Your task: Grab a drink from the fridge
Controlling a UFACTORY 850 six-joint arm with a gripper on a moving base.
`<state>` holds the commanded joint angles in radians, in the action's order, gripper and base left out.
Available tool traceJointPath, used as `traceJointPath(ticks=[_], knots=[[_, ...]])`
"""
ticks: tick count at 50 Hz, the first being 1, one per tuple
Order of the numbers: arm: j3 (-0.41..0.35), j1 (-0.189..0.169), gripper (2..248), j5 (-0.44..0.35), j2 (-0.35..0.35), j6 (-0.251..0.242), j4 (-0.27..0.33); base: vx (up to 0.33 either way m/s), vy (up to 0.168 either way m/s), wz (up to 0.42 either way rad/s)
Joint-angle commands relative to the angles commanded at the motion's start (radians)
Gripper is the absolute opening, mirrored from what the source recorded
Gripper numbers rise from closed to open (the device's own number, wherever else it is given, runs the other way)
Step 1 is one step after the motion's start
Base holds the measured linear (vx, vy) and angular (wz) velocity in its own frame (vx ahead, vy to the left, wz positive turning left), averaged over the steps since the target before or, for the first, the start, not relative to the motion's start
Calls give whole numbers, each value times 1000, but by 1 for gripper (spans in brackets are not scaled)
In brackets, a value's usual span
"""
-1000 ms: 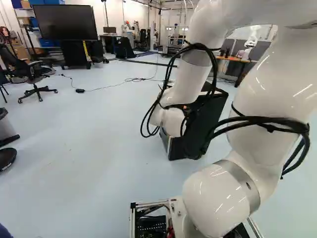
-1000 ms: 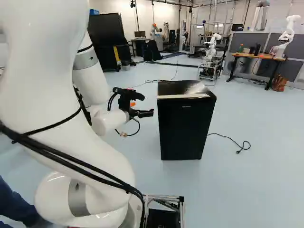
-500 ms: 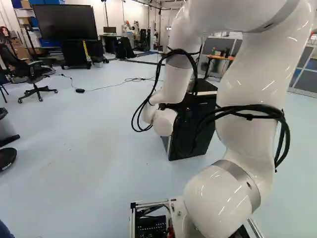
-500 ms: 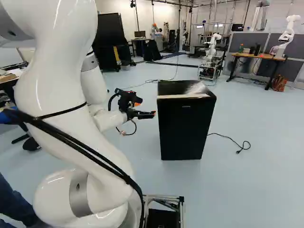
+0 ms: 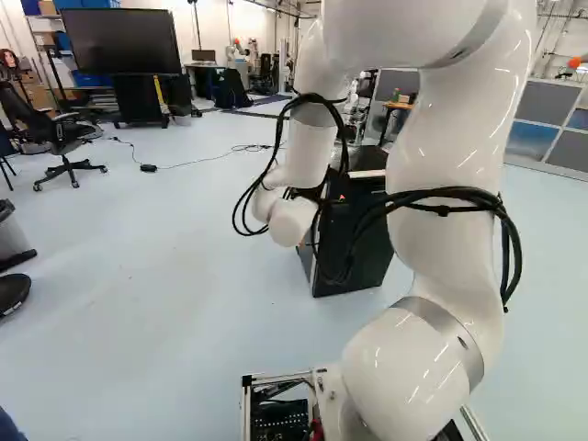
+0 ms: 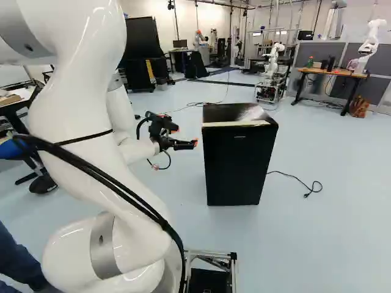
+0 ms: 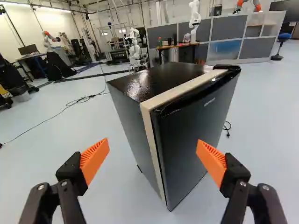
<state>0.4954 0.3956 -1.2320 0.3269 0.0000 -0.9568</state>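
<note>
In the right base view my gripper (image 6: 192, 144) hangs just left of the black fridge (image 6: 237, 160), level with its upper part, with a gap between them. The wrist view shows the gripper (image 7: 153, 154) wide open, nothing between its orange pads. Ahead of it stands the small fridge (image 7: 187, 135), its door shut, a pale strip running along the door's edge. The door's front is turned toward one finger's side. No drink from the fridge is in sight; the inside of the fridge is hidden. In the left base view the arm partly covers the fridge (image 5: 354, 262).
A cable with a plug (image 6: 313, 188) lies on the floor beside the fridge. Another robot (image 6: 272, 64) stands beyond it, and one more is on a wooden desk (image 6: 330, 72). An office chair (image 5: 62, 147) and a big screen (image 5: 119, 41) are farther off. A person's leg shows near the base.
The arm has swung leftward in the left base view, covering more of the fridge's right side. In the right base view the gripper shifted slightly, lately away from the fridge. Base and fridge have stayed put.
</note>
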Motion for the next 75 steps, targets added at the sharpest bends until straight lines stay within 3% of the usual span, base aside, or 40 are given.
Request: traceJointPath(ticks=[26, 54, 75], knots=[[71, -51, 247, 0, 52, 0, 0, 0, 0, 0], [141, -67, 247, 0, 105, 0, -34, 0, 0, 0], [193, -74, 247, 0, 190, 0, -83, 0, 0, 0]])
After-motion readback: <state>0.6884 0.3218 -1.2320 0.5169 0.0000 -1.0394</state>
